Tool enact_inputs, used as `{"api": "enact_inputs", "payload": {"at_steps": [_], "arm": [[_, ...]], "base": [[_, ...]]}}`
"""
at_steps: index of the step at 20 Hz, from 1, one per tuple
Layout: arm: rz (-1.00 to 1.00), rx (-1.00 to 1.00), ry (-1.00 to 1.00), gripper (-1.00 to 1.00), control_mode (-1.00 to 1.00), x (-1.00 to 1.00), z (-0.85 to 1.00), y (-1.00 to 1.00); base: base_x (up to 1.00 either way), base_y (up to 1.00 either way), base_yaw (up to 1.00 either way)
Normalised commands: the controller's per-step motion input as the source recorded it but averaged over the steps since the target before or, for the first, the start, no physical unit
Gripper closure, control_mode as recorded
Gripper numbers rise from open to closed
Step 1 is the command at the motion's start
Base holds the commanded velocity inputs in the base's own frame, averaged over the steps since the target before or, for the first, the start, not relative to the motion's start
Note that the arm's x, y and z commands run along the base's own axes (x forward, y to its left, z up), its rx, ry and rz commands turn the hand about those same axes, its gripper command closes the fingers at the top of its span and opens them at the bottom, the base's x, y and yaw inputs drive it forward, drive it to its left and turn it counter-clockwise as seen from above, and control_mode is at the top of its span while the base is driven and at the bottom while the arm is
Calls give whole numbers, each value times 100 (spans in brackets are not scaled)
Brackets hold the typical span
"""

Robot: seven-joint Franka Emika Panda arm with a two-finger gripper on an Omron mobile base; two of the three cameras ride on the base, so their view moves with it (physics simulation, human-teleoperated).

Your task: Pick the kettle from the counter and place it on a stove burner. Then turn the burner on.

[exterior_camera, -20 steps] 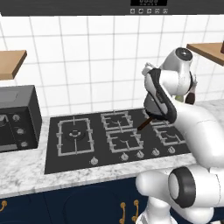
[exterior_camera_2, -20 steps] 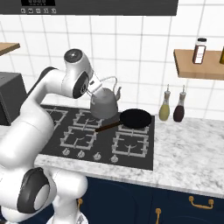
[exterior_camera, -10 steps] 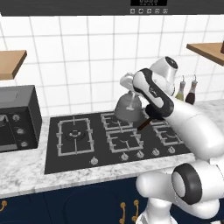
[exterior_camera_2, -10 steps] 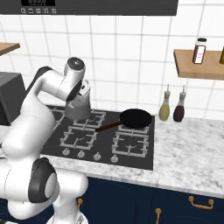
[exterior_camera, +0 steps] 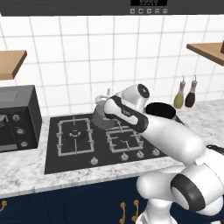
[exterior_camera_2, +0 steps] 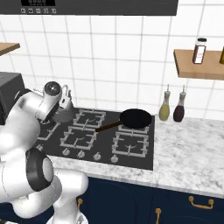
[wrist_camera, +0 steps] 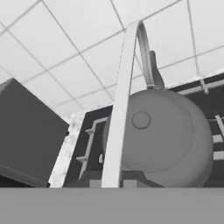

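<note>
kettle (wrist_camera: pixel 162 135) x1 | fry pan (exterior_camera_2: pixel 136 118) x1 | bottles by wall (exterior_camera_2: pixel 165 110) x2 | shelf jar (exterior_camera_2: pixel 199 51) x1 | microwave (exterior_camera: pixel 17 118) x1

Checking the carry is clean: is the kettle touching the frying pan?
Apart. In the right base view the kettle hangs over the left of the stove, and the frying pan sits over a burner further right, with bare grate between them.

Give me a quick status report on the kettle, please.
Pincer shut on kettle handle. Kettle near stove's back, above cooktop. Frying pan sits well clear.
</note>
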Motion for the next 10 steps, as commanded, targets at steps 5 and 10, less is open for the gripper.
{"api": "enact_inputs", "payload": {"at_steps": [5, 10], "arm": [[9, 8, 2, 100, -100, 54, -29, 100], [0, -6, 8, 100, -100, 11, 0, 52]], "base": [[0, 0, 0], [0, 0, 0]]}}
